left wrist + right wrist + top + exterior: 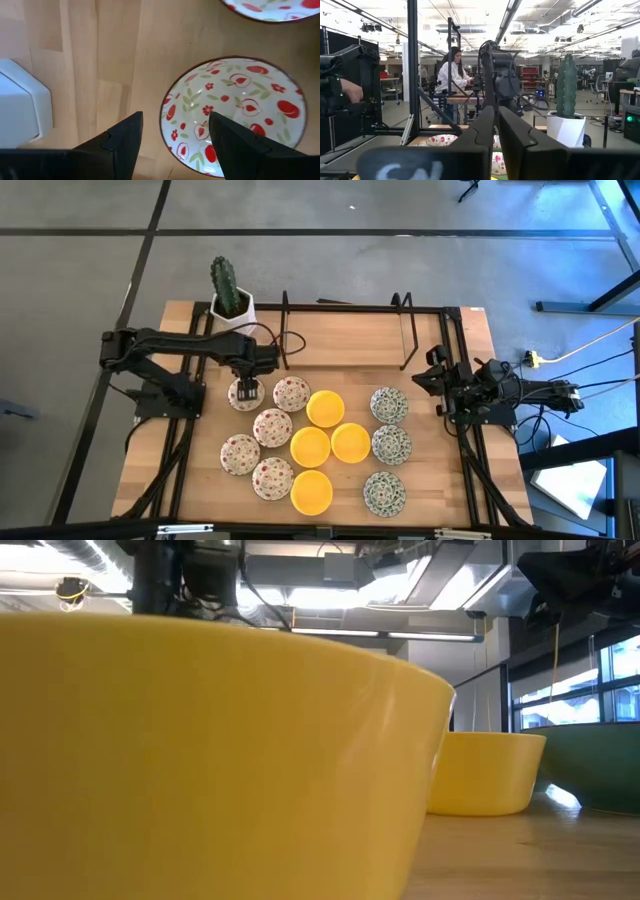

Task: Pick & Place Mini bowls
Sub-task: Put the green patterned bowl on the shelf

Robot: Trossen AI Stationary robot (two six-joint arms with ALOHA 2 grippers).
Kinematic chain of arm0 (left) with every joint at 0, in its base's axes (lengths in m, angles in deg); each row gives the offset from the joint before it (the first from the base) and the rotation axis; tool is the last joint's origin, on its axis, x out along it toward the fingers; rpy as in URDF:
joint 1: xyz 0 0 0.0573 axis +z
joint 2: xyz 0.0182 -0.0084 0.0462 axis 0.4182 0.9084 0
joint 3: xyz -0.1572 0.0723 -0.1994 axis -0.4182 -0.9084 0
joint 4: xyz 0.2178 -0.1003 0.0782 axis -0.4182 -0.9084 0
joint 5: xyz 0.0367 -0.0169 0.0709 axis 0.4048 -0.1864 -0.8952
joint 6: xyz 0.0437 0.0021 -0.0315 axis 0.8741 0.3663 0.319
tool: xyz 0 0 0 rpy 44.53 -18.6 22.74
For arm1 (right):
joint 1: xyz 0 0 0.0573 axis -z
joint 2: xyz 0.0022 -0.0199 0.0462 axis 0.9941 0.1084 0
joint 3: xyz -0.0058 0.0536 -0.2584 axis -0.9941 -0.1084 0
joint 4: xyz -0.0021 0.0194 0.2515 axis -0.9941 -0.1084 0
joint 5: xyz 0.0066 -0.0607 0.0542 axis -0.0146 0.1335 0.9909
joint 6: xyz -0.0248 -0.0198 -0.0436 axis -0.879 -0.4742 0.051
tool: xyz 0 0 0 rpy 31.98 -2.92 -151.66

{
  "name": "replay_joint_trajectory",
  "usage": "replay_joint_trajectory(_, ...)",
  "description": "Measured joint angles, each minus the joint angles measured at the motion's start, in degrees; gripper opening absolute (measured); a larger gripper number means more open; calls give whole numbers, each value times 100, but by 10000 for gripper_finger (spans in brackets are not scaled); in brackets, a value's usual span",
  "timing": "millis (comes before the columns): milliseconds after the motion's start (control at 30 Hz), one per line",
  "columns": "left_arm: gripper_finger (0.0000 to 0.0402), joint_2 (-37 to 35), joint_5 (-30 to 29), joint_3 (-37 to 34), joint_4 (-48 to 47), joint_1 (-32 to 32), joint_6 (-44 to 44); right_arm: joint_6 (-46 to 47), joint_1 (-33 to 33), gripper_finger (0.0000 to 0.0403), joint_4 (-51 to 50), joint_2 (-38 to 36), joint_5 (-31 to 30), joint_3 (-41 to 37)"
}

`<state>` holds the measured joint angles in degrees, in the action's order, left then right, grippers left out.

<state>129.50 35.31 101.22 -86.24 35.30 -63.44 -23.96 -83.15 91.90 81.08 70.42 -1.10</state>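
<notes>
The counter (330,350) is a pale wooden slab with visible board seams, framed by thin black rails. At its far left corner stands the cactus pot (232,308), a smooth white six-sided block holding a ribbed green cactus (225,282); every place below is told from that pot.

The mini bowls (311,442) are small, round and shallow, and glossy. They lie in a loose cluster nearer the front edge than the pot and to its right: cream ones with red floral speckles closest to the pot, plain bright yellow ones in the middle, white ones with a grey-green pattern farthest from it.

The left arm reaches in from the left edge, folded at the elbow, its wrist turned down. The left pincer (245,390) hangs just in front of the pot, over the cream bowl (235,112) nearest it. Its fingers (125,145) are about half open; in the left wrist view one finger shows over bare wood, the other over the bowl's inside, the rim between them.

The right arm sits folded at the counter's right edge, well apart from the pot. The right pincer (496,130) points level towards it, fingers nearly pressed together with a thin gap, holding nothing.
</notes>
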Motion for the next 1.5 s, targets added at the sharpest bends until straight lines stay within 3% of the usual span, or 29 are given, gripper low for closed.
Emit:
replay_joint_trajectory(400,221,158,87,-396,613,349,719,91,0,29,-72,0,-5,0)
replay_joint_trajectory(1067,216,136,97,-1335,1314,608,988,151,0,29,-79,0,-9,2)
replay_joint_trajectory(1167,189,136,40,-1335,1311,608,1005,151,0,29,-79,0,-9,2)
replay_joint_trajectory(1433,47,103,50,-1302,1252,615,1015,149,0,30,-79,0,-9,2)
replay_joint_trajectory(1500,29,49,168,-1285,1197,610,1035,155,0,30,-79,0,-9,2)
